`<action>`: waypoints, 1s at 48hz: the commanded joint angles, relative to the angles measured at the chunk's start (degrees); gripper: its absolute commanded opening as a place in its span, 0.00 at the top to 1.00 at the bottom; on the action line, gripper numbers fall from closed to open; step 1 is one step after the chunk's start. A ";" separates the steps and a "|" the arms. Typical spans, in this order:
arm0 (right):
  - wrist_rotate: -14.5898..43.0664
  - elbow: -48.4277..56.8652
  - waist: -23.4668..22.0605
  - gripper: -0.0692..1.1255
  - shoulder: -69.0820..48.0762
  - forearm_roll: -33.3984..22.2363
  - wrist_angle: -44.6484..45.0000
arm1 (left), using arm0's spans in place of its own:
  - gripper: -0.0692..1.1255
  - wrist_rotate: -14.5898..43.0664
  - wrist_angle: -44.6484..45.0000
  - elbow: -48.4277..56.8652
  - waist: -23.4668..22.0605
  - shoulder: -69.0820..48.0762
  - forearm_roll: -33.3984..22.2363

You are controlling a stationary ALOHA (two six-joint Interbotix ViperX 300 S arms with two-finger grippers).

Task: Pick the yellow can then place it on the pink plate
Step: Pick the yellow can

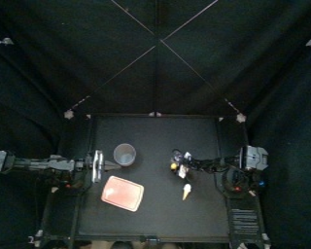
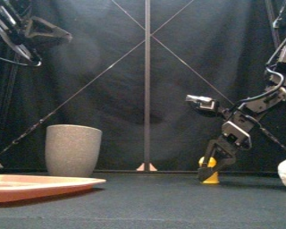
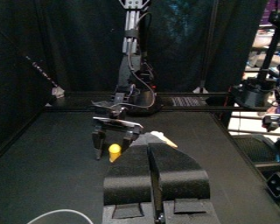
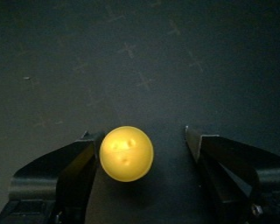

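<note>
Front view: right gripper half hides yellow can.

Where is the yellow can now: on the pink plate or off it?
Off it. The yellow can stands on the table between the right gripper's open jaws; the pink plate lies apart.

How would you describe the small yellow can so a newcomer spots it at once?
Start at the flat pink tray near the table's front, then look right. The small yellow can sits between the right gripper's open jaws; the pale toy nearby lies outside them.
</note>
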 commanded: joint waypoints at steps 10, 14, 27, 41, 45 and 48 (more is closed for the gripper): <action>0.09 0.18 0.88 0.07 -1.14 1.32 -0.26 | 0.88 0.00 -0.70 -0.79 0.18 0.26 0.00; 0.09 0.18 1.14 0.07 -1.14 1.49 -0.26 | 0.88 0.09 -0.88 -0.79 0.09 0.26 0.09; 0.09 0.26 1.58 0.07 -1.32 2.02 -0.09 | 0.88 0.09 -1.76 -0.79 0.53 0.26 0.09; 0.00 0.26 2.64 0.28 -2.64 2.20 0.97 | 0.88 0.09 -1.93 -0.79 0.70 0.26 0.18; 0.00 0.26 2.72 0.33 -2.72 2.20 1.41 | 0.88 0.09 -1.93 -0.79 0.88 0.26 0.09; 0.00 0.09 2.90 0.35 -2.72 2.11 1.85 | 0.88 0.09 -1.93 -0.79 0.97 0.26 0.09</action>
